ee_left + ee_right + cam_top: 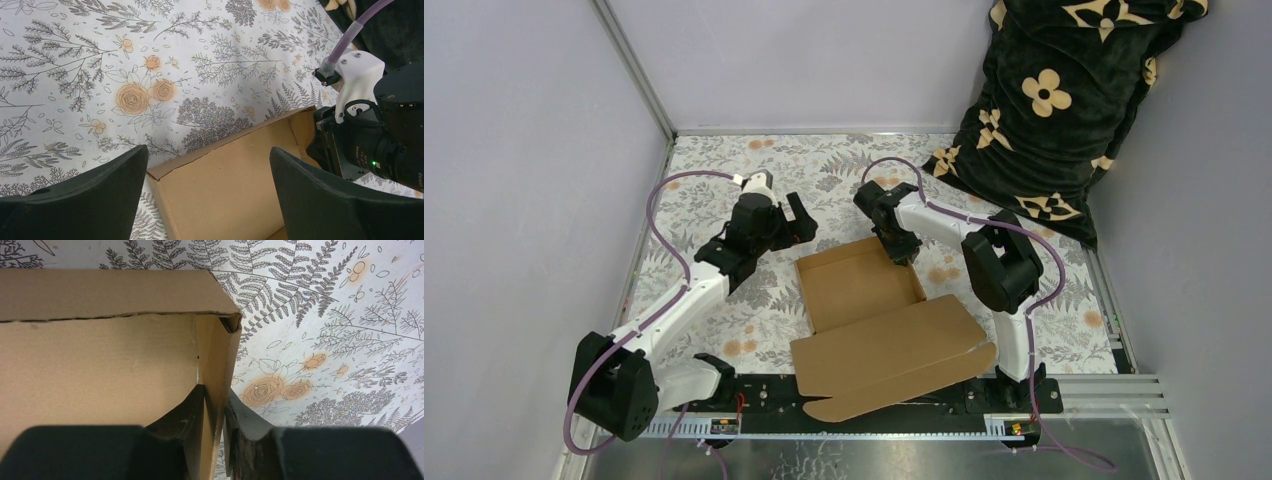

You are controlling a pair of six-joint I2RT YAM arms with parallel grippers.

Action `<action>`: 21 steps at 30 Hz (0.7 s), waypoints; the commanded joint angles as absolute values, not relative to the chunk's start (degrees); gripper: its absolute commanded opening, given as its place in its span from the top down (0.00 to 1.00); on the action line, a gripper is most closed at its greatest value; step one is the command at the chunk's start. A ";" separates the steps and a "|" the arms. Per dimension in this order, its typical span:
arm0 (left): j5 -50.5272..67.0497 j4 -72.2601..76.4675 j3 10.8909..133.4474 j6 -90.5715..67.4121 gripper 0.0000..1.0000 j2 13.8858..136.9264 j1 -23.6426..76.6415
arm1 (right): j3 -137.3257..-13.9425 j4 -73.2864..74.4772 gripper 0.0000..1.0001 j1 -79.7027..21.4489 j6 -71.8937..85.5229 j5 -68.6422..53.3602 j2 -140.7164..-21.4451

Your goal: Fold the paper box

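The paper box (864, 290) is plain brown cardboard, a shallow tray with raised walls at mid-table; its wide lid flap (889, 355) slopes toward the near edge. My right gripper (898, 251) is shut on the box's far right side wall (220, 360), one finger inside, one outside (216, 410). My left gripper (796, 220) is open and empty, hovering above the box's far left corner (152, 175); its black fingers (100, 190) frame the box floor (225, 190). The right arm's camera shows in the left wrist view (380, 145).
A floral cloth (724, 190) covers the table. A black cushion with tan flowers (1054, 110) leans in the far right corner. Grey walls enclose the left, back and right. A metal rail (1084, 395) runs along the near edge.
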State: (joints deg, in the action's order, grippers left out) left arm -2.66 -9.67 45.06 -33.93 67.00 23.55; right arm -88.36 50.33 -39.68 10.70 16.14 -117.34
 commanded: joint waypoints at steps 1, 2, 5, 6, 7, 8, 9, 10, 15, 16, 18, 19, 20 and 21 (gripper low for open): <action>-1.76 -6.43 45.02 -32.87 0.03 67.49 22.90 | -87.16 48.87 0.77 -39.80 9.70 17.99 -118.38; -1.76 -6.44 45.05 -32.87 0.03 67.58 22.84 | -87.00 48.54 0.78 -39.81 9.67 18.20 -118.39; -1.84 -6.54 45.26 -32.79 0.03 67.74 22.85 | -86.47 48.00 0.83 -39.78 9.67 19.92 -118.47; -1.85 -6.63 45.35 -32.74 0.03 67.78 22.85 | -86.44 48.14 0.85 -39.73 9.73 21.15 -118.52; -1.85 -6.71 45.47 -32.70 0.03 67.95 22.85 | -86.48 48.10 0.86 -39.74 9.71 22.08 -118.56; -1.85 -6.72 45.51 -32.70 0.03 68.08 22.85 | -86.56 48.05 0.86 -39.76 9.56 22.75 -118.59; -1.77 -6.75 45.61 -32.65 0.03 68.18 22.85 | -86.59 48.16 0.87 -39.76 9.42 23.49 -118.71; -1.76 -6.78 45.69 -32.61 0.03 68.27 22.85 | -86.75 48.28 0.87 -39.78 9.29 24.26 -118.86; -1.80 -7.06 46.23 -32.51 0.03 68.59 22.85 | -86.96 48.62 0.88 -39.74 8.48 27.70 -119.84; -1.84 -7.06 46.23 -32.44 0.03 68.62 22.85 | -86.86 48.61 0.88 -39.78 8.52 28.48 -119.94; -1.85 -7.07 46.25 -32.43 0.03 68.59 22.85 | -86.79 48.40 0.89 -39.80 8.53 29.68 -120.13; -1.85 -7.11 46.23 -32.43 0.03 68.68 22.81 | -86.74 48.35 0.89 -39.87 8.59 30.46 -120.10; -1.85 -7.12 46.30 -32.43 0.03 68.72 22.85 | -86.75 48.22 0.89 -39.87 8.61 30.89 -120.21; -1.85 -7.17 46.32 -32.39 0.03 68.80 22.78 | -86.75 48.06 0.89 -39.84 8.55 31.05 -120.15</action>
State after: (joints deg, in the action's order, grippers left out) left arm -2.50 -9.65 45.08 -33.74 68.53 23.35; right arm -87.81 48.73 -39.72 10.24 23.46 -118.15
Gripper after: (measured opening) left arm 0.971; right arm 0.174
